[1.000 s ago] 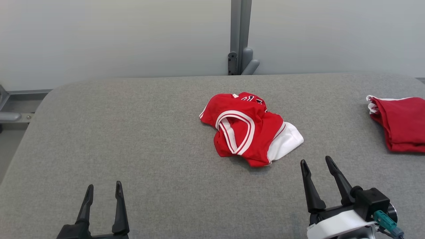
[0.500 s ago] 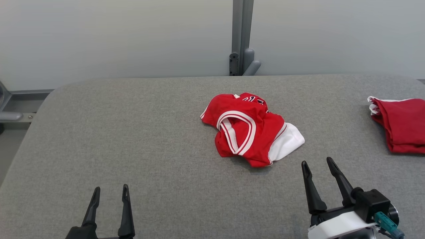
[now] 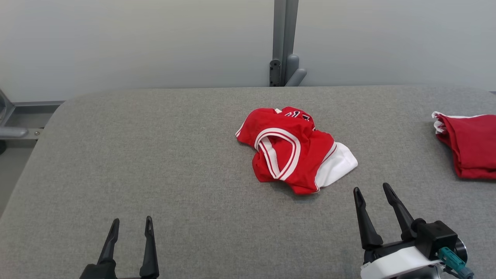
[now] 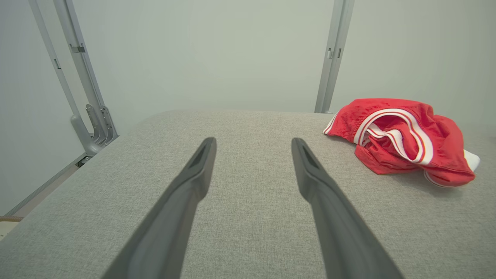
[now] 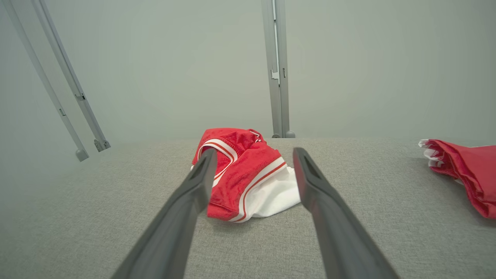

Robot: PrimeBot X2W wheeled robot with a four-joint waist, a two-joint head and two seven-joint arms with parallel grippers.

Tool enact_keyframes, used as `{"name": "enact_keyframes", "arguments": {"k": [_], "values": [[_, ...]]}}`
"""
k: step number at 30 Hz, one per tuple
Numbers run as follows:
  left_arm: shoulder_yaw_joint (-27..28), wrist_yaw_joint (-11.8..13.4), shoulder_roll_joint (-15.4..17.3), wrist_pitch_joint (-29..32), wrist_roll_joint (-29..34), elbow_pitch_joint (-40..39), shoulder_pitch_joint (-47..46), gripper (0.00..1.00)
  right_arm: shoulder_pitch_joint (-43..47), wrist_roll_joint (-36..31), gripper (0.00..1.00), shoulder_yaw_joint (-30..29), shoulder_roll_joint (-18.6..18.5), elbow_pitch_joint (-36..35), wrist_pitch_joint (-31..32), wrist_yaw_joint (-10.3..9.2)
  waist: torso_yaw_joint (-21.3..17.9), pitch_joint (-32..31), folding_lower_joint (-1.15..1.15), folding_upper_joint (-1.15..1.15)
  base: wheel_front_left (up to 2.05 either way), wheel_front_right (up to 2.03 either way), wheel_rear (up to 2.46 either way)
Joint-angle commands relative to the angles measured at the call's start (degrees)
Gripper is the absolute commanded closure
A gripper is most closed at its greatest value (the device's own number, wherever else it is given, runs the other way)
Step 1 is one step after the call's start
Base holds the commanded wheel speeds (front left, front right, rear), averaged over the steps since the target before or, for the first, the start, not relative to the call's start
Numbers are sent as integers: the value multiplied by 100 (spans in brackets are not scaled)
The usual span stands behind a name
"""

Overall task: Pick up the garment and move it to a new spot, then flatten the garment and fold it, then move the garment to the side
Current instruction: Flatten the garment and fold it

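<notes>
Red-and-white crumpled garment [image 3: 288, 149] lies at frame centre on the grey surface [image 3: 155, 155]. Left jaws at lower left and right jaws at lower right gape wide, holding nothing, clear of it.

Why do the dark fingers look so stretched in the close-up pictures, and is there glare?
Left wrist view: the wide-angle lens stretches the dark fingers. Right wrist view: same stretching; crumpled red-and-white garment casts a soft shadow. Head view: even light, no glare on the grey fabric table.
</notes>
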Motion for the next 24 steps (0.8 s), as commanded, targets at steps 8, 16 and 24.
{"name": "enact_keyframes", "arguments": {"k": [8,16,24], "values": [[-83,-47,1,-13,-149,62,-102,0,4,-22,0,-69,-16,-25,-18,-6,-12,57,0,0,0,0,0],[-496,-489,1,-13,-708,273,-330,0,-93,-128,0,-58,-17,-48,-18,-6,-138,231,0,0,0,0,0],[-1239,-701,6,-12,-1119,570,-911,0,-287,-265,0,-41,-16,-209,-18,-6,-362,674,0,0,0,0,0]]}}
